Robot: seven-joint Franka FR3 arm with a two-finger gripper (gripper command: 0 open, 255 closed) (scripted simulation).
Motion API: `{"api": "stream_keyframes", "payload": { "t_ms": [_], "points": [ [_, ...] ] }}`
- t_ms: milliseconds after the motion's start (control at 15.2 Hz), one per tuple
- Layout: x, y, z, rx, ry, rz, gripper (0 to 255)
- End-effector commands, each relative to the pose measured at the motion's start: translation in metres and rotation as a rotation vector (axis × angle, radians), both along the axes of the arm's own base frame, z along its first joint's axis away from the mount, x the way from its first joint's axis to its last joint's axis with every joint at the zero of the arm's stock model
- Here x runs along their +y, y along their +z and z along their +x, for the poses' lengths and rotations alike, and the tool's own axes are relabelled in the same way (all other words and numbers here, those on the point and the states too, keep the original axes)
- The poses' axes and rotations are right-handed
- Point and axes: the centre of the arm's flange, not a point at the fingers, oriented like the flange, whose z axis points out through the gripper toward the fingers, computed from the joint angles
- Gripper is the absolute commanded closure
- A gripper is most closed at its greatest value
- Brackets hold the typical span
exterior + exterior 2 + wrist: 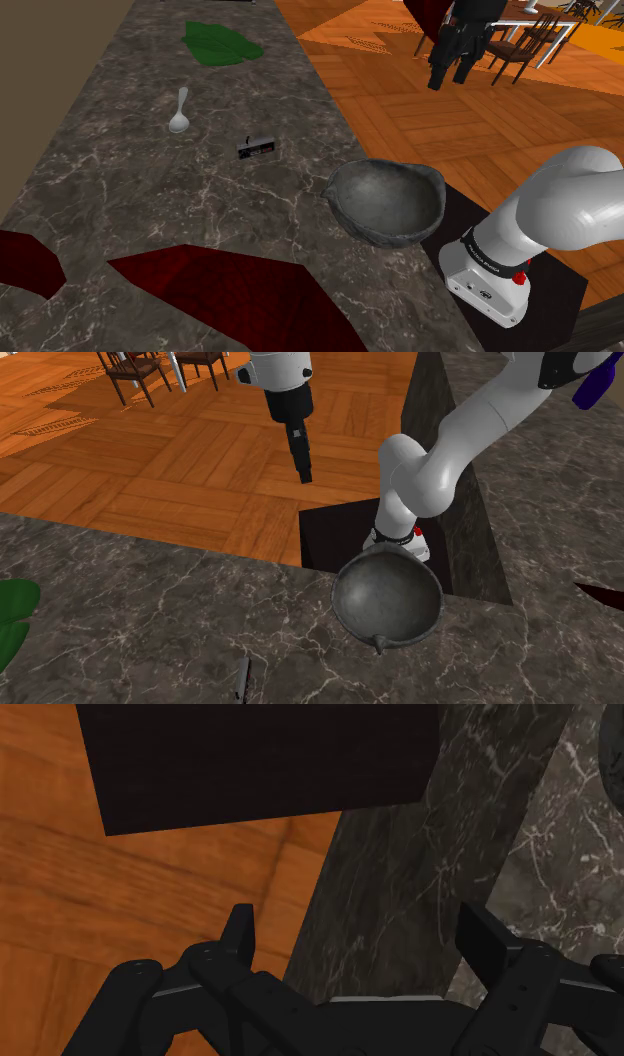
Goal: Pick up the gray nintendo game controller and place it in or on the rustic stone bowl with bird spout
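**Jaws wide over the floor, controller on its long edge on the counter**

The gray game controller (257, 148) stands on its long edge on the dark marbled counter (120, 200), close to the middle of the shoulder view. It is a small rectangle with a darker face. A white spoon (179, 112) lies up and to the left of it, and the gray stone bowl (388, 200) sits down and to the right. The controller touches neither. In the second exterior view it appears as a thin sliver (243, 680) at the bottom edge, left of the bowl (387, 597).

The bowl stands upright at the counter's edge, just beside the black stand (335, 537). Its small spout (380, 644) points toward the bottom of the second exterior view.

The white arm (440, 442) rises from the stand and bends over. It carries the jaws to the upper middle of the second exterior view, where they point down above the wooden floor (150, 462). In the shoulder view they hang at the upper right, well apart from the controller and the bowl. The wrist view shows them spread wide with nothing between them. Beneath them is the line where floor meets the counter's side.

A green leaf-shaped piece (221, 44) lies at the upper left of the shoulder view, and dark red patches (230, 290) lie at the lower left. Chairs (530, 40) stand at the upper right.
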Motion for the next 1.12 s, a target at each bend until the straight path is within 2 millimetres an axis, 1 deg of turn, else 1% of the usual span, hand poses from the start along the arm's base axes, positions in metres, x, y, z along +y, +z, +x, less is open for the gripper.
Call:
{"api": "stream_keyframes", "payload": {
  "t_ms": [0,528,1056],
  "points": [
    [0.000,0.000,0.000,0.000,0.000,0.000,0],
    [0.086,-0.027,0.026,-0.105,-0.016,0.045,0],
    [0.172,-0.047,0.056,-0.211,-0.032,0.090,0]
  ]
}}
